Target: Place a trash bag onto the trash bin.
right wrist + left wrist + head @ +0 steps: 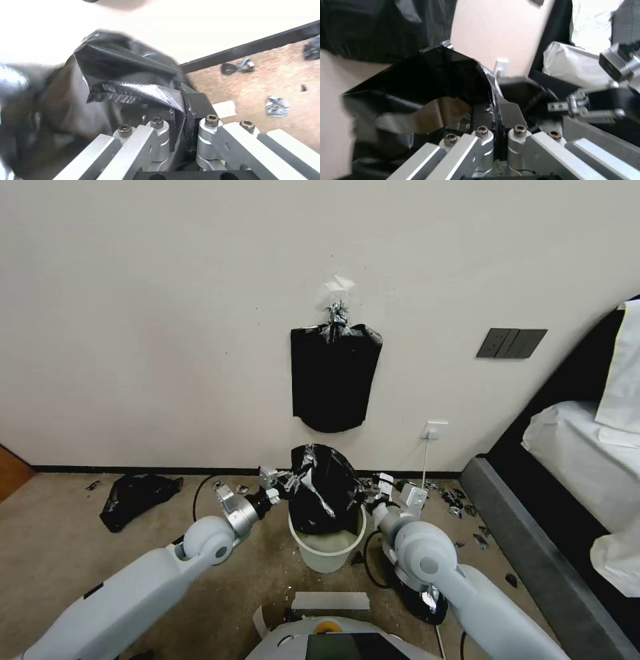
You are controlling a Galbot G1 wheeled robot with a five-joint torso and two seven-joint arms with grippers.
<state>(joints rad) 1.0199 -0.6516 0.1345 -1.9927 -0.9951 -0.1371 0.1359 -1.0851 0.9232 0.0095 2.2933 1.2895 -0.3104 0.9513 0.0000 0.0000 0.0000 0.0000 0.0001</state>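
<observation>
While the cream wall [167, 313] and its hanging flat black bundle [333, 380] fill the far background, the work sits on the carpet [60, 540] just in front: the trash bag [323, 493] stands bunched over the trash bin [330, 553], its lower part already inside the mouth and its top rising above the rim. The left gripper [273, 488] holds the bag's left edge and the right gripper [379, 493] its right edge; in each wrist view the jaws are closed tight on a fold of black film. I judge the step to be spreading the bag's mouth over the bin. The next move calls for drawing the edges apart and down around the rim. A crumpled black heap [137, 497] lies far left. The bin's far rim is hidden by the bag, so how much film is seated there cannot be told.
</observation>
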